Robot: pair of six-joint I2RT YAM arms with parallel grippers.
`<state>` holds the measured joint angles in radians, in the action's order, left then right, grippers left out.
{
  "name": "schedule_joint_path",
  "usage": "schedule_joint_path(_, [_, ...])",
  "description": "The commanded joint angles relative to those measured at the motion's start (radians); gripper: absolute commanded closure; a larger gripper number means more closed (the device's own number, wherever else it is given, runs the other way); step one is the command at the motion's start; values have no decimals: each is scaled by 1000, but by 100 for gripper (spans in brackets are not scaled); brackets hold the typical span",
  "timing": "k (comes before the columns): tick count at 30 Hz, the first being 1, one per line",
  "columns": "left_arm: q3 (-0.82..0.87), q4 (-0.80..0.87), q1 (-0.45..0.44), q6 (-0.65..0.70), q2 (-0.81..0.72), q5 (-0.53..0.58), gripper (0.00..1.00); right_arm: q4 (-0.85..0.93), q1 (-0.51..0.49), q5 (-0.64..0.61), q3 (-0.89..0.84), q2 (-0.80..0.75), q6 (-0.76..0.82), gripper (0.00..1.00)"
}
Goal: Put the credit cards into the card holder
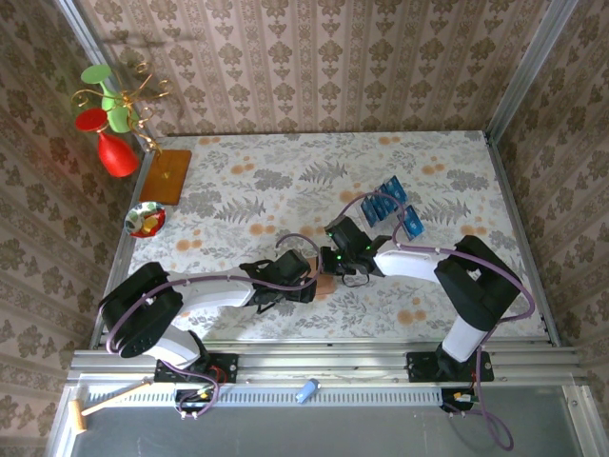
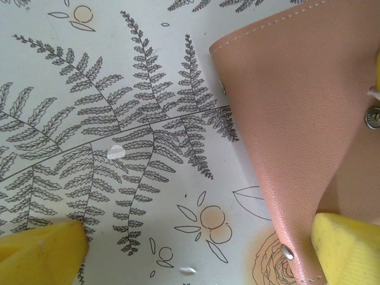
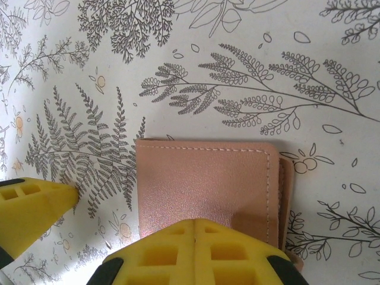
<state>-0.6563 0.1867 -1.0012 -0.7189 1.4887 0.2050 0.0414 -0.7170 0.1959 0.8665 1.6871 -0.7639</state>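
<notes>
Showing grainy, stitched, seemingly leather card holder [image 3: 202, 184], squarish.

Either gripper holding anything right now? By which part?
Whether anything is gripped cannot be told. The right gripper is shut, at an edge of the card holder; contact cannot be told. The left gripper is open around its corner.

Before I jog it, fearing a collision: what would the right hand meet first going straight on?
The card holder: the shut right hand points straight at its pink cover, perhaps touching it; depth is unclear.
</notes>
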Motion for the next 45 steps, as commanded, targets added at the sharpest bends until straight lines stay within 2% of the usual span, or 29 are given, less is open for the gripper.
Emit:
schedule_joint_path(1, [30,5,7,-9,65,-32,0,-23,4,20,-21,20,-14,100])
schedule_joint_path(24, [29,3,7,-9,72,-34,0,-52,-25,-12,-134,33,-9,100])
schedule_joint_path(38, [17,-6,7,-18,96,-38,0,-100,-114,-151,-278,36,45,100])
schedule_joint_path(45, [23,-17,7,-16,87,-21,0,-86,-189,-264,-297,77,60,100])
